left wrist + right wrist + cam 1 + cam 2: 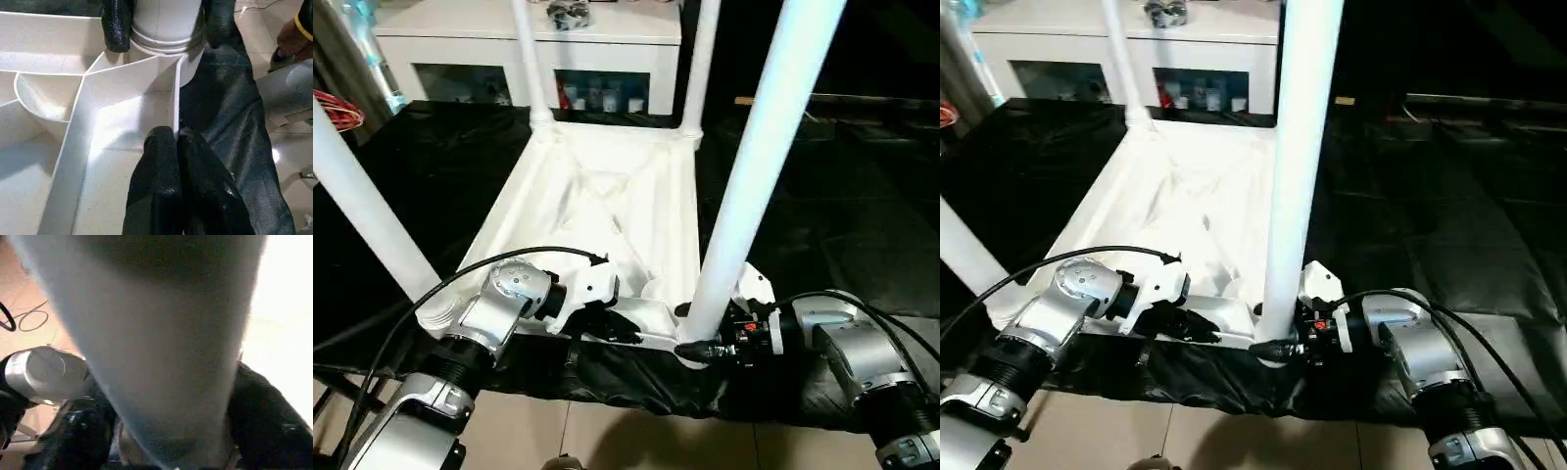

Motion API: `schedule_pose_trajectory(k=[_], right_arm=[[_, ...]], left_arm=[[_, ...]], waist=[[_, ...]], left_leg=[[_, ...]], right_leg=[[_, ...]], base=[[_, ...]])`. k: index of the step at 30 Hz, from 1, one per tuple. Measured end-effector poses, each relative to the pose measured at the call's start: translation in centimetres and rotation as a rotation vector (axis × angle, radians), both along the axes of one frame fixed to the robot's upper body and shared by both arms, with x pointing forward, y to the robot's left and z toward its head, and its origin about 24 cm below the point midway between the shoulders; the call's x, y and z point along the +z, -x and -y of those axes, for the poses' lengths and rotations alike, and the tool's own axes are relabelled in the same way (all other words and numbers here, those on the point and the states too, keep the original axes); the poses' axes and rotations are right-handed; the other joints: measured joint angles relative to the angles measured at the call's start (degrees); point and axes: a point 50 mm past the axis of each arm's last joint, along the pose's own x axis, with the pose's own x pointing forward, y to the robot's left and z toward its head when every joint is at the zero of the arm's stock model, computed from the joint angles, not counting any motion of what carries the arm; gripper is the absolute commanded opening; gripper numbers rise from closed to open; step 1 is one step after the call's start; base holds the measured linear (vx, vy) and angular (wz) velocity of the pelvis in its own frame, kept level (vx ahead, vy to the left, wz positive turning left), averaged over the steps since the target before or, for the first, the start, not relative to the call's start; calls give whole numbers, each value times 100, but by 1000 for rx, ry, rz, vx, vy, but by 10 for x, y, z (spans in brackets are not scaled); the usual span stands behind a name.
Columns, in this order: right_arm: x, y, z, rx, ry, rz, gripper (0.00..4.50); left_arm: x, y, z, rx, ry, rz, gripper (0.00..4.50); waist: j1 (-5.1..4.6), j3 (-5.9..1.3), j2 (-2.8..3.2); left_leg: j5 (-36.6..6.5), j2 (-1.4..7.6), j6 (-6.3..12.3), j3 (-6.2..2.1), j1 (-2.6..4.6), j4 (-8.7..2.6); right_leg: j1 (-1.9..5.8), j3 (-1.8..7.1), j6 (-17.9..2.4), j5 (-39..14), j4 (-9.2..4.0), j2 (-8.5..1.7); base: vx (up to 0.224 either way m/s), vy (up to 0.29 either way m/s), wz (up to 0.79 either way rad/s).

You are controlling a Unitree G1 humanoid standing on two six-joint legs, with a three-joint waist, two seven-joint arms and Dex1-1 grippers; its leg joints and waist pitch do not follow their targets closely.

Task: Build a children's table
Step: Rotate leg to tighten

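black cloth (822, 196) beneath upturned tabletop (597, 186)

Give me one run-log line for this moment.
stage: four legs standing in upturned tabletop | left hand: shut on near rim | right hand: around near-right leg base

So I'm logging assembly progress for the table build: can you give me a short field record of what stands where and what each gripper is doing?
tabletop: upside down on black cloth, ribbed underside up
legs standing in sockets: four, one at each corner
near right leg: upright in its corner socket
left gripper: shut, pinching the tabletop's near rim
right gripper: fingers on both sides of the near right leg's base
background: white cabinet behind the table
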Motion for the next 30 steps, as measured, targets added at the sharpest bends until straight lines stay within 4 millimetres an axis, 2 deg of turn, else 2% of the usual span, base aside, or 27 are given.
schedule_pose_trajectory(k=[7,10,13,20,23,26,30], right_arm=[[-1,2,0,-8,-4,-5,256],[-4,2,-1,-60,-24,0,251],[-8,-3,-2,-187,-53,15,249],[-16,-24,-9,-531,-71,67,248],[-17,-35,-13,-680,-66,78,248],[-17,-52,-24,-868,-46,86,248],[-16,-62,-27,-1007,-25,98,248]], left_arm=[[0,0,0,-9,3,-1,0],[-1,-1,0,15,4,4,0],[-2,-5,0,81,-2,40,0],[-5,-14,11,270,8,99,0],[-7,-18,20,352,16,119,0],[-9,-21,32,467,29,146,0],[-10,-22,48,546,49,160,0]], waist=[[12,0,0],[7,0,0],[-23,0,-8],[-314,1,-18],[-365,0,-16],[-468,-5,-5],[-484,-23,22]], left_leg=[[0,0,0,0,-1,5],[2,1,-1,0,2,11],[3,2,-2,-1,15,17],[3,-2,-3,-2,16,15],[3,-3,-3,-2,17,17],[4,-5,-4,-2,16,16],[4,-6,-4,-2,13,17]], right_leg=[[-3,0,-1,1,3,0],[4,1,22,-13,13,0],[11,3,20,-10,19,0],[9,1,23,-12,-7,0],[8,2,22,-11,-14,0],[8,2,22,-11,-18,0],[17,6,20,-6,-17,0]], base=[[0,0,0],[0,0,0],[0,0,0],[0,0,0],[0,0,0],[0,0,0],[0,0,0]])
